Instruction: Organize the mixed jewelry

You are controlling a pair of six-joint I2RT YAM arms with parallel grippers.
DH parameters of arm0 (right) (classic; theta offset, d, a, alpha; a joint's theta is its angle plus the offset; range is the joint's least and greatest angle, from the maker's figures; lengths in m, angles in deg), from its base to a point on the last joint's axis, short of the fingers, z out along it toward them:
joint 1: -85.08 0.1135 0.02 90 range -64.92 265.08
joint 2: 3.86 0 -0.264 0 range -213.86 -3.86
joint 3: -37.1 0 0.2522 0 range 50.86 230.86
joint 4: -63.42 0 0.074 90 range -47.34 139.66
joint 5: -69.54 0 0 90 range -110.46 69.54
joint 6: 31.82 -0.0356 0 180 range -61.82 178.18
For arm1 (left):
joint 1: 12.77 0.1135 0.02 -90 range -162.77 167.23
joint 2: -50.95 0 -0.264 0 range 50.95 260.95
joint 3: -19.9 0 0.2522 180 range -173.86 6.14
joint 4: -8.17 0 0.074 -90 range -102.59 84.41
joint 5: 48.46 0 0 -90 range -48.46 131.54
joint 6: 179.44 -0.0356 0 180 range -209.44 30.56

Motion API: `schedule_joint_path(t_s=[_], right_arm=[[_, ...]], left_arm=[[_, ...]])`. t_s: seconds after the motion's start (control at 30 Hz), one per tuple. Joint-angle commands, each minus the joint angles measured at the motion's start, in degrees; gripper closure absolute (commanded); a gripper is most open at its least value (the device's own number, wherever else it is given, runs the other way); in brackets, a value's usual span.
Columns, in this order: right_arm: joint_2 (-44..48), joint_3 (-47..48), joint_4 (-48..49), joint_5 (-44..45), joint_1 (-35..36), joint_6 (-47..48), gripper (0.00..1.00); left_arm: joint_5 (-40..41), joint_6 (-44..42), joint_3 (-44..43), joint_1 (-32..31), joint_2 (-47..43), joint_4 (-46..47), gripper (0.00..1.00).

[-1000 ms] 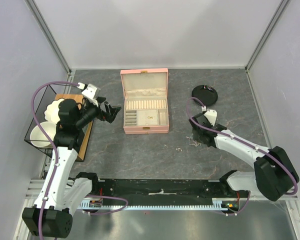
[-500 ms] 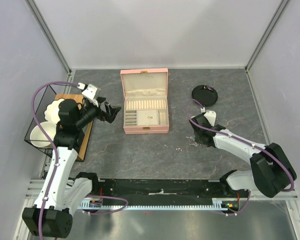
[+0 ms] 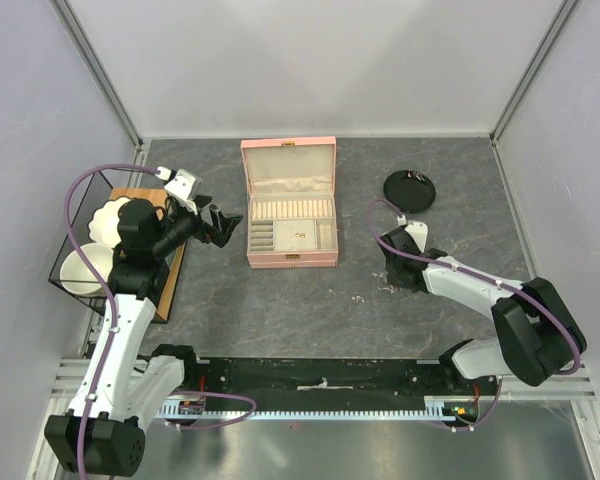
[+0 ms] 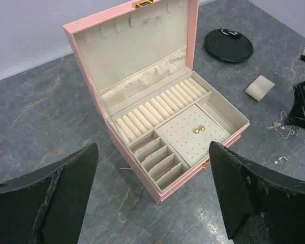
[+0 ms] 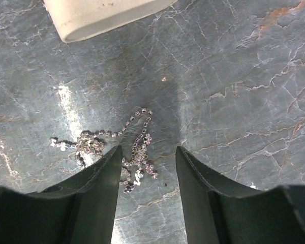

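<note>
1. Right gripper [image 5: 146, 170]: low over the marble tabletop [image 5: 234, 91]. Its jaws stand partly apart and straddle the jewelry, with nothing pinched between them yet.
2. Silvery chain [image 5: 140, 145]: 1 fine strand of tiny linked stones, lying flat on the table. Part of it runs up the gap between the 2 fingers. A knotted bunch [image 5: 86, 144] trails off to the side, beyond the finger at the wrist view's left.
3. Step in hand, as judged: pinching the chain off the table.
   - The fingertips need to reach the stone surface before they close, because links this thin would slide under the pads.
   - Centring on the denser clump near the fingers should give the most metal to grip.
   - A slow, straight lift lets the trailing bunch follow without snagging.
4. Beige pad [image 5: 101, 12]: just beyond the chain and not touching it, so it should stay outside the grip.
5. Loose small pieces [image 4: 279, 160]: on the table near the chain, too small to identify.
6. Pink jewelry box [image 3: 290, 262]: open with the lid upright, well apart from the chain. It holds ring rolls, narrow slots and a perforated panel bearing 1 pair of gold earrings [image 4: 199, 130].
7. Left gripper [image 4: 152, 152]: jaws spread wide and empty, hovering beside the box.
8. Black disc [image 4: 229, 46]: beyond the pad, not involved.
</note>
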Motion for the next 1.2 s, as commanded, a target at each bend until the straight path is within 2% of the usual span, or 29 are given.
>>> schedule_joint_path(t_s=[0.0, 0.17, 0.43, 0.67, 0.83, 0.93, 1.1, 1.17], right_arm=[[-0.7, 0.1, 1.8, -0.5, -0.4, 0.5, 0.46], [-1.1, -1.1, 3.4, -2.1, -1.1, 0.6, 0.48], [-1.6, -2.6, 5.3, -4.6, -2.6, 1.5, 0.56], [-1.2, -3.7, 5.3, -4.7, -2.6, 1.4, 0.69], [0.4, -4.3, 3.6, -4.1, -2.6, 0.8, 0.73], [1.3, -4.2, 2.5, -3.6, -2.6, 0.3, 0.8], [4.6, -3.9, 1.2, -3.0, -2.6, -0.8, 0.99], [6.3, -3.3, -0.3, -2.0, -2.6, -0.8, 1.0]], left_arm=[[-1.0, -2.4, 0.2, -0.1, -1.1, 0.1, 0.04], [-0.8, -2.4, 0.2, -0.1, -1.2, 0.1, 0.04], [-0.6, -2.5, 0.3, -0.1, -1.3, -0.1, 0.04], [-0.6, -2.9, 0.2, -0.1, -1.5, -0.5, 0.04], [-0.6, -3.1, 0.4, -0.1, -1.7, -0.6, 0.04], [-0.6, -3.2, 0.3, -0.1, -1.9, -0.6, 0.04], [-0.6, -3.3, 0.4, -0.1, -2.0, -0.6, 0.04], [-0.7, -3.6, 0.4, -0.1, -2.0, -0.7, 0.04]])
